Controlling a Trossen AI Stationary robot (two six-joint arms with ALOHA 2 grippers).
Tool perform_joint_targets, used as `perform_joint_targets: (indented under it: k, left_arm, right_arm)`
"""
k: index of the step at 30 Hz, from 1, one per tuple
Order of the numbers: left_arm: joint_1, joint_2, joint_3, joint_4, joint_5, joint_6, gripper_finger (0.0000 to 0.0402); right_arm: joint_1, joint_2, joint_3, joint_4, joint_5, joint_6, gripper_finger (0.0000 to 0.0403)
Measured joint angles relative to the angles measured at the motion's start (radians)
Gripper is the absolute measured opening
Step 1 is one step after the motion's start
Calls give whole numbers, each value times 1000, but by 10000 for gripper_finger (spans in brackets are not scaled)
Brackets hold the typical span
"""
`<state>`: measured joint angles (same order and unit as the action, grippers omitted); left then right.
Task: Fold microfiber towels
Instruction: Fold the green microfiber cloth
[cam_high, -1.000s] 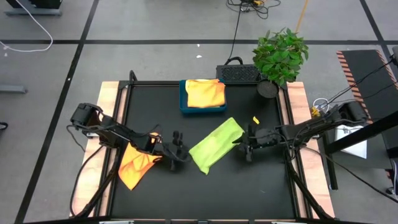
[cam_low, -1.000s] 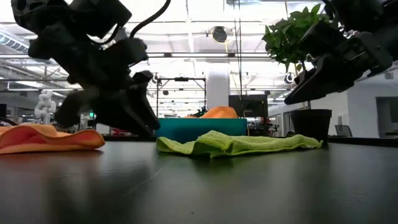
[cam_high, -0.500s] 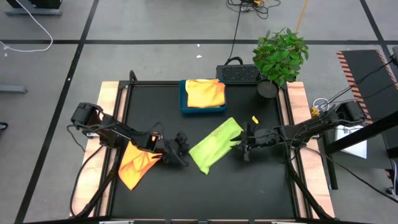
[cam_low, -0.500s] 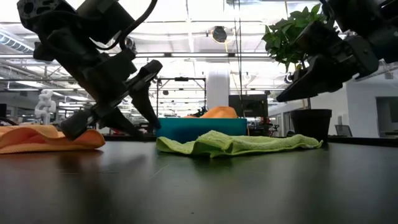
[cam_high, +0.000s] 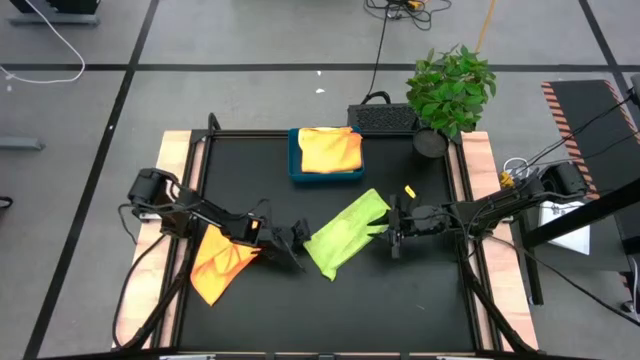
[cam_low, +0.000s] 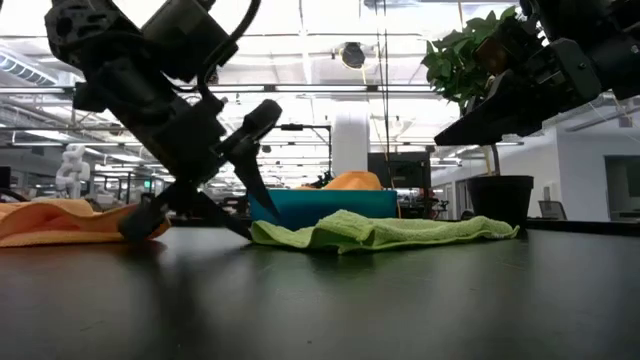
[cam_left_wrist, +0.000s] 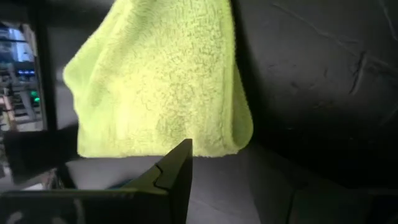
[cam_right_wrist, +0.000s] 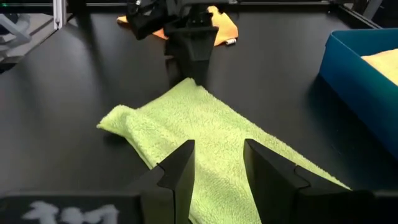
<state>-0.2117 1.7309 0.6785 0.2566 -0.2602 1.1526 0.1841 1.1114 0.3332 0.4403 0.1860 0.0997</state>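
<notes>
Since a second ago my left gripper (cam_high: 291, 246) has stayed in about the same spot, between the orange towel (cam_high: 222, 263) in the lower left of the high view and the near end of the lime green towel (cam_high: 346, 231) at the frame's centre. In the low view it now leans down with its tips low at that towel's left edge (cam_low: 262, 232). I take this as the approach to a corner pick for the next fold, not yet a grasp. Its fingers stand partly apart and hold nothing; the left wrist view shows the green cloth just ahead of them. My right gripper (cam_high: 396, 231) sits at the towel's opposite end, right of centre, a little closer in than before. Its fingers (cam_right_wrist: 180, 167) are apart with green cloth showing between them, and I cannot tell whether they touch it. A yellow towel (cam_high: 331, 150) lies in the blue tray (cam_high: 294, 172) at upper centre.
</notes>
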Motion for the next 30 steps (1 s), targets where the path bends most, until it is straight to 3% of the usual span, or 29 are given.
perform_joint_targets:
  k: [9, 15, 20, 30]
  left_arm:
    - [-26, 49, 40, 28, -1, 46, 140]
    - [-32, 49, 41, 32, 19, 18, 75]
    - [-31, 50, 41, 66, 42, -130, 9]
    - [-33, 35, 41, 112, 77, -333, 4]
  right_arm:
    - [0, 0, 0, -3, 0, 16, 130]
    - [25, 15, 0, 21, -68, -9, 130]
    - [111, 176, 5, 197, -86, -61, 130]
    - [212, 493, 198, 236, -83, -92, 130]
